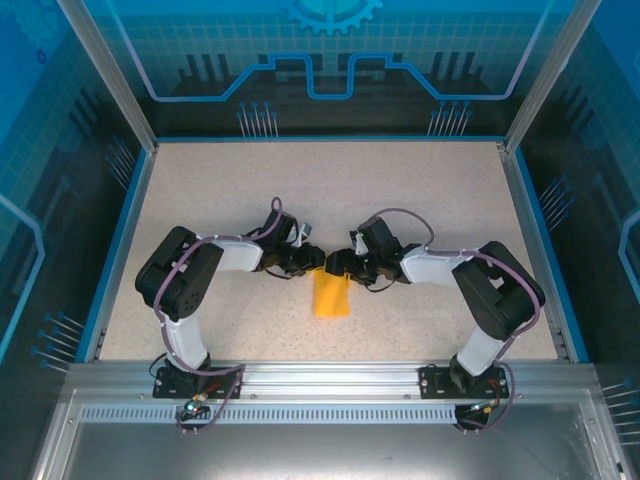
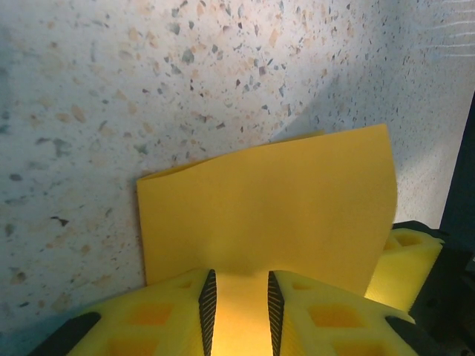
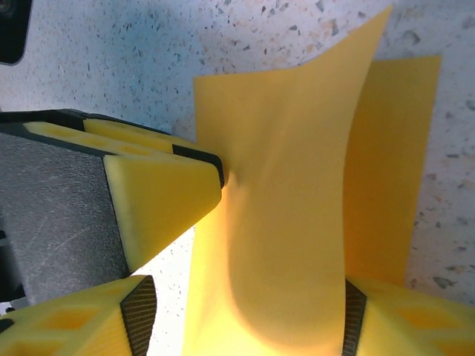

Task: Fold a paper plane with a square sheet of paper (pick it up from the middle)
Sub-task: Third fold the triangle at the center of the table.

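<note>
**Top view.** Square sheet of paper (image 1: 331, 297): orange-yellow, folded to a narrow rectangle. Lies flat on the speckled table (image 1: 420, 190), about midway between the two arm bases, with its far end tucked beneath the grippers. Left gripper (image 1: 303, 262) and right gripper (image 1: 338, 263): meet almost tip to tip over that far end, on arms reaching inward from either side.

**Left wrist view.** Left gripper (image 2: 241, 285): points down onto the paper (image 2: 282, 208). Yellow fingers (image 2: 148, 319) stand a narrow gap apart, ribbed pads facing each other, orange paper filling the gap. Nipped there or merely lying under the tips: cannot be told from this angle. Far edge of the sheet: slightly wavy against the table (image 2: 148, 89), with a shadow beyond it.

**Right wrist view.** Right gripper (image 3: 245, 319): jaws wide apart, clamped on nothing. Fingers (image 3: 74, 326) straddle the paper (image 3: 297, 185). Lower layer: lies flat on the table (image 3: 111, 44). Upper layer: rises from it as a curved flap, standing between the two pads. Finger of the left gripper (image 3: 159, 204): comes in from the side and touches the edge of the flap at its tip, dimpling the paper there.
</note>
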